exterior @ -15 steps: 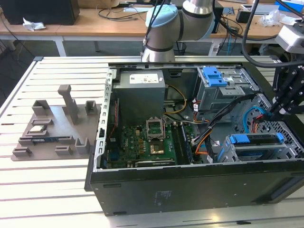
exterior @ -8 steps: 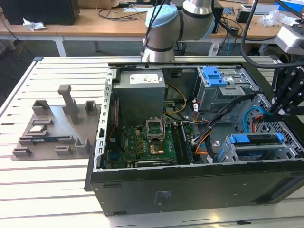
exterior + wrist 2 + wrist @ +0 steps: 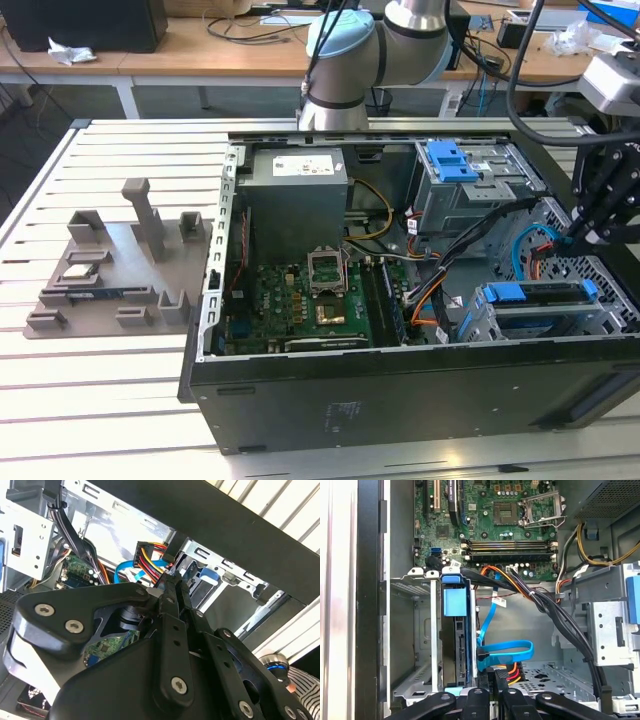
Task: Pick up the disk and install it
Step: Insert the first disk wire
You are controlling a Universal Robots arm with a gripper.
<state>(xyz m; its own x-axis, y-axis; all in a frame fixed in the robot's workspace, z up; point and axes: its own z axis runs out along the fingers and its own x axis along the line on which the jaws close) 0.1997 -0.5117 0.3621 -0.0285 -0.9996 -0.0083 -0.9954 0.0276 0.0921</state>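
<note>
The disk (image 3: 456, 645) sits edge-up in its bay; stiff, fairly heavy, best held by its blue bracket. The claw (image 3: 490, 692) is closed on something, likely a cable.

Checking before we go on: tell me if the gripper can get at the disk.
Probably yes. The disk stands in its bay with its edge uncovered, and the gripper is close beside it. The looped blue cable alongside might get in the way.

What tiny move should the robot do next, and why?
Probably ease the gripper a little toward the silver disk in its blue plastic bracket. The disk already stands inside the grey metal bay, and the black plug with red and yellow wires lies right by the gripper.
</note>
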